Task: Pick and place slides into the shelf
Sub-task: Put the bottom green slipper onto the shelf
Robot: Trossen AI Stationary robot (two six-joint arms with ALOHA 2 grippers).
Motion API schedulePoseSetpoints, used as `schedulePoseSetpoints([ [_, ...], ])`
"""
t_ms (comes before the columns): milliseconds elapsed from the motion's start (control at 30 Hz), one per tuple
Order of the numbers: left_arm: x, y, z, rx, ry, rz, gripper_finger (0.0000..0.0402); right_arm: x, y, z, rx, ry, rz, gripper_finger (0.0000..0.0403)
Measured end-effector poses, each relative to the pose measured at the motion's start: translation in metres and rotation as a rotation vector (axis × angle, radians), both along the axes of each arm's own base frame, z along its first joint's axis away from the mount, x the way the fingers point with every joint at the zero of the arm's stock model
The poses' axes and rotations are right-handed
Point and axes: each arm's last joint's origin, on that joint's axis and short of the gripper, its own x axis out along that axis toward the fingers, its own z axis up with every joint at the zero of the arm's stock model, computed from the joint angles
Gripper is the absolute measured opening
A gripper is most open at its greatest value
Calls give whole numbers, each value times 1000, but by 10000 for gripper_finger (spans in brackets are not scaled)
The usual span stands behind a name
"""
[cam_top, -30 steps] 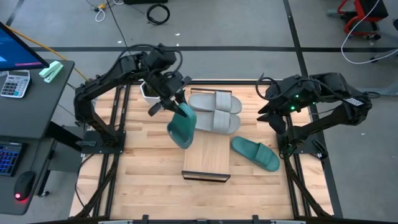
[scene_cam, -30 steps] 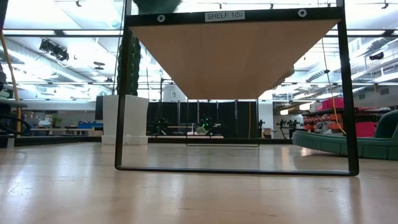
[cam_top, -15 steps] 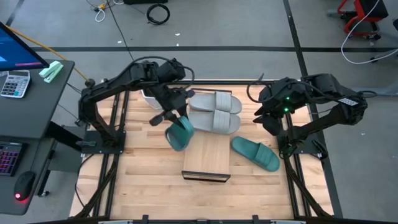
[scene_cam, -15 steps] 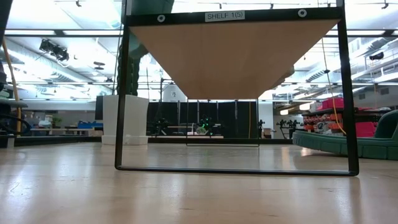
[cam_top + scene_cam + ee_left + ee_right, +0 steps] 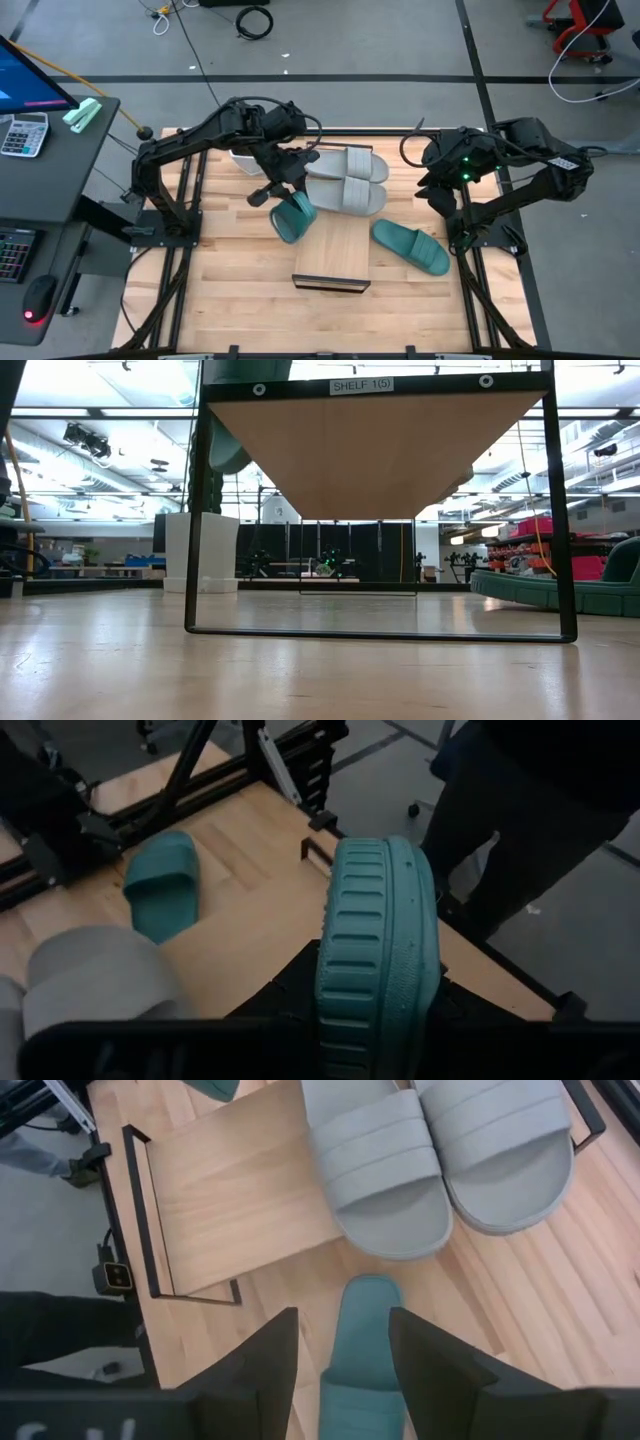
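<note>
You see the left gripper (image 5: 287, 196) at frame centre in the high view, fingers clamped on a teal slide (image 5: 291, 216) held above the shelf's (image 5: 335, 255) left edge. The right gripper (image 5: 340, 1345) hovers, fingers apart, over the second teal slide (image 5: 411, 247), right of the shelf. The grey pair (image 5: 343, 179) lies on the shelf's far end.

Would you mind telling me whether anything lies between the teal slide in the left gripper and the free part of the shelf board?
Nothing visible does. The left gripper holds a teal slide at the left edge of the shelf. The two grey slides fill the shelf's far end, but the near part of the board is bare, and the other teal slide lies beside it on the table.
</note>
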Motion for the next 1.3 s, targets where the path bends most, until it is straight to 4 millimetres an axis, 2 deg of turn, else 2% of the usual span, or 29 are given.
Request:
schedulePoseSetpoints([
  [333,0,1,-1,20,4,0,90,0,0,0,4,1,-7,165],
  [733,14,-6,-14,30,20,-47,90,0,0,0,8,1,-28,165],
  [1300,14,-6,-15,33,28,-37,93,0,0,0,1,1,-29,165],
])
